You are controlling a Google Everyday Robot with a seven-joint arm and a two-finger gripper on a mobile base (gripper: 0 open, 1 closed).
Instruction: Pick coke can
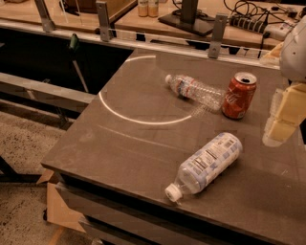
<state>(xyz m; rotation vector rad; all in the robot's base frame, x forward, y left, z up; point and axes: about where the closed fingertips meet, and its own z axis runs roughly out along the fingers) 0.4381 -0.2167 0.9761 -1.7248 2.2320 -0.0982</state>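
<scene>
near water bottle (206, 166): clear ribbed plastic, lying on its side, white cap toward the table's front edge, pale printed label around the middle; round enough to roll if nudged.
table (119, 148): flat, matte, dark grey-brown top, lightly scuffed, marked with a thin white ring (138, 118).
far water bottle (196, 91): clear and crinkled, also on its side, red-and-blue label, cap toward the ring, base toward the can.
coke can (239, 95): red aluminium cylinder with white script and a silver rim, standing upright at the table's far right, just beside the far water bottle's base; whether the two touch cannot be told.
handling: probably light, thin-walled and slick, so a hard squeeze would likely dent it and a glancing touch could tip it; how full it is cannot be judged.
hold: best taken across the mid-body, on the curved sides clear of the bottle.
gripper (279, 119): cream-coloured and blocky, at the right edge of view, near the can's right side but apart from it; whether it is open or closed cannot be told.
background: wooden benches, metal brackets (217, 36) and cables (248, 14) beyond the table.
</scene>
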